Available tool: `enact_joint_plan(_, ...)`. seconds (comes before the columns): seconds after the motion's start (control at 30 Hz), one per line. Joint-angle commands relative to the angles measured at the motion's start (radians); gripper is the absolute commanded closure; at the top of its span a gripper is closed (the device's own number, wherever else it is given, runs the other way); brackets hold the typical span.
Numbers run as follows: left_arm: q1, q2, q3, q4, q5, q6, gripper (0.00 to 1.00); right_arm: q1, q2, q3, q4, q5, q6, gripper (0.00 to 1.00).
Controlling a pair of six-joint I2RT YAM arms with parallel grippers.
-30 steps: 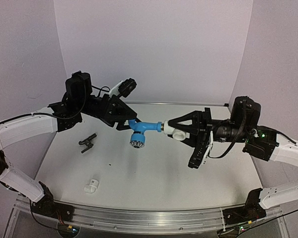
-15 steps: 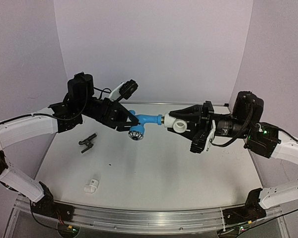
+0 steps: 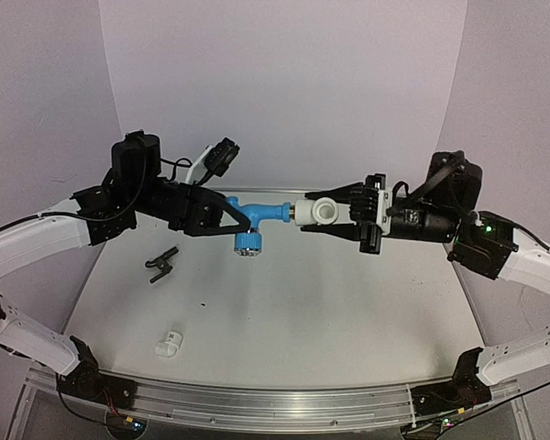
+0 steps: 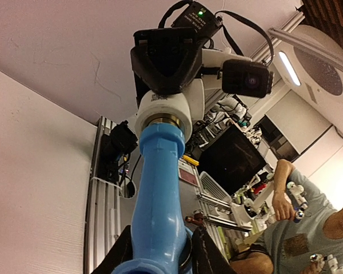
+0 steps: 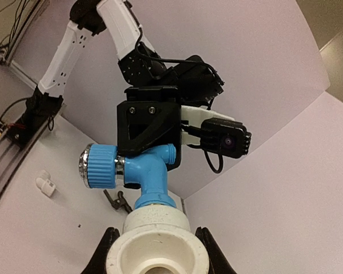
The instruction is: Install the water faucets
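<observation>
I'm holding the white fitting (image 5: 158, 237) in my right gripper (image 5: 157, 252); the blue faucet (image 5: 144, 174) is sitting sideways with its stem in the fitting's left end, with the left gripper (image 5: 151, 137) clamping its body.

Table (image 3: 302, 312) holds a black clip (image 3: 162, 265) and small white piece (image 3: 169, 343)

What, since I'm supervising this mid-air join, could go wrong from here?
1. The blue faucet and white fitting hang above the table, borne only by the left gripper and right gripper; a slipping grip would likely drop them.
2. A brass-coloured ring shows at the joint, so it may not be fully seated; arms out of line could bind it.
3. Turning the faucet could swing its knob against the left gripper.
</observation>
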Motion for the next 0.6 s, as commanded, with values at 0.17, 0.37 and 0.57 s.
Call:
enact_joint_plan(0.17,-0.01,-0.072,0.03,-0.199,-0.241,0.344,0.82,0.002,0.032,0.115,0.023,-0.075,0.696,1.0)
enact_joint_plan(0.37,-0.016,-0.156,-0.037,-0.194,-0.341,0.521,0.85,0.001,0.04,0.102,0.006,-0.124,0.906,1.0)
enact_joint_plan(0.57,-0.029,-0.238,-0.059,-0.216,-0.488,0.734,0.88,0.0,0.067,0.111,0.028,-0.168,1.062,1.0)
